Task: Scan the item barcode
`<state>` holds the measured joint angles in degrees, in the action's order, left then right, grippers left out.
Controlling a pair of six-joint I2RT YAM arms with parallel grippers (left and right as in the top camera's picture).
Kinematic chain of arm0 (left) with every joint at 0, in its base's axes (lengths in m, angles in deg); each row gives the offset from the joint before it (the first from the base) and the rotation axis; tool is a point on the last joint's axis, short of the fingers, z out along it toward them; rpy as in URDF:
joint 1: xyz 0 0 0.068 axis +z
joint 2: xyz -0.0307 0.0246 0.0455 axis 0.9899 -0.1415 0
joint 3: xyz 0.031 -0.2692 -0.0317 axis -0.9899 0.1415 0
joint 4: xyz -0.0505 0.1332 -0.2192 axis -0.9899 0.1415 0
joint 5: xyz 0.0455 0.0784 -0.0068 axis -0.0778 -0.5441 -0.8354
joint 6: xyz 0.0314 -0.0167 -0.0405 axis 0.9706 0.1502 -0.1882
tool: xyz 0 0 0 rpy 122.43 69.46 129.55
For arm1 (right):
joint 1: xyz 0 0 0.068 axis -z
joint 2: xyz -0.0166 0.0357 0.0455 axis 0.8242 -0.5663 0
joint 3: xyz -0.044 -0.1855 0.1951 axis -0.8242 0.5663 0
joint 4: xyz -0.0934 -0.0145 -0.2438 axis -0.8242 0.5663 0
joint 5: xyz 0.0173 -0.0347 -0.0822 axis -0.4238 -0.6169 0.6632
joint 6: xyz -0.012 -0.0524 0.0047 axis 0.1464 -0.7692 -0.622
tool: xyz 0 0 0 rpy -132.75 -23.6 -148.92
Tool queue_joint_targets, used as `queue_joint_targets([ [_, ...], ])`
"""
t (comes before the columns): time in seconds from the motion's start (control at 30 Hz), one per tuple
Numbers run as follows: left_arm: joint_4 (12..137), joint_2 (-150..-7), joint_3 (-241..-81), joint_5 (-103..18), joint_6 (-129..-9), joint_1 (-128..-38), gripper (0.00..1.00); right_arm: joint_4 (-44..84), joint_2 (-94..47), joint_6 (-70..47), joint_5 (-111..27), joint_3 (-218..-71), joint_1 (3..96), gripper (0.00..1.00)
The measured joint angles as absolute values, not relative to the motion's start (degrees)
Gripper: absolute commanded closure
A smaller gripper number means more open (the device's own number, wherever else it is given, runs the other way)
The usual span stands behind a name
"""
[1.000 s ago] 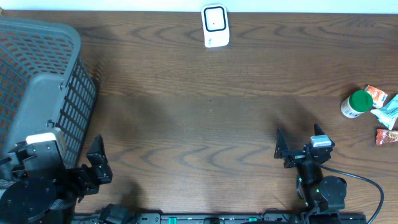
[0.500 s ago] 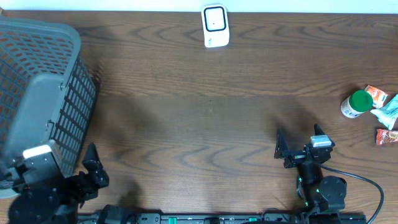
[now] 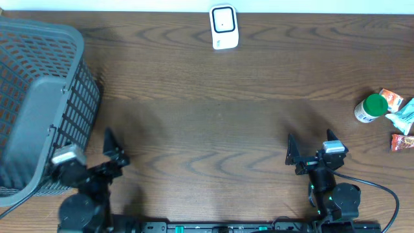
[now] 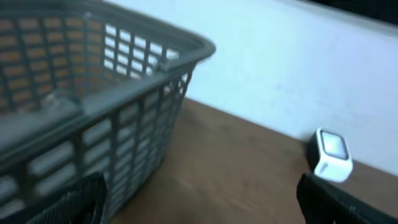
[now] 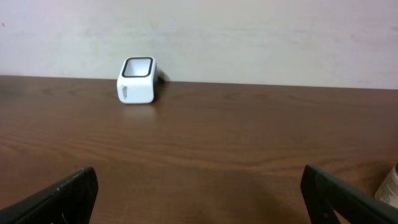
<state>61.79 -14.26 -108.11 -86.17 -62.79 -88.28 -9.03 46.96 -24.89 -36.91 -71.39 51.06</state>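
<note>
The white barcode scanner [image 3: 224, 27] stands at the far edge of the table, also seen in the left wrist view [image 4: 329, 154] and the right wrist view [image 5: 137, 79]. The items lie at the right edge: a white bottle with a green cap [image 3: 370, 109], an orange packet [image 3: 391, 99], a teal packet [image 3: 404, 118] and a red packet [image 3: 402, 142]. My left gripper [image 3: 90, 154] [image 4: 199, 208] is open and empty beside the basket's near corner. My right gripper [image 3: 312, 149] [image 5: 202, 199] is open and empty near the front edge, well left of the items.
A large grey mesh basket [image 3: 39, 97] [image 4: 93, 93] fills the left side of the table. A pale wall runs behind the far table edge. The bottle's side [image 5: 392, 186] shows at the right edge of the right wrist view.
My left arm has swung right and forward, away from the basket's near corner, with its jaws still open. The right arm has not moved.
</note>
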Motion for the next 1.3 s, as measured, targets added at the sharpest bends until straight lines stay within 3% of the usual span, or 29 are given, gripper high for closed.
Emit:
queue_joint_targets([
  [0.43, 41.1, -7.7, -85.9, -85.3, -62.3, -86.6, 0.02, -9.0, 47.0, -24.9, -36.9, -71.4, 51.1, 0.01],
  [1.3, 41.5, -7.5, -82.3, -85.3, -54.4, -85.0, 0.02, -9.1, 47.0, -24.9, -36.9, -71.4, 51.1, 0.01],
])
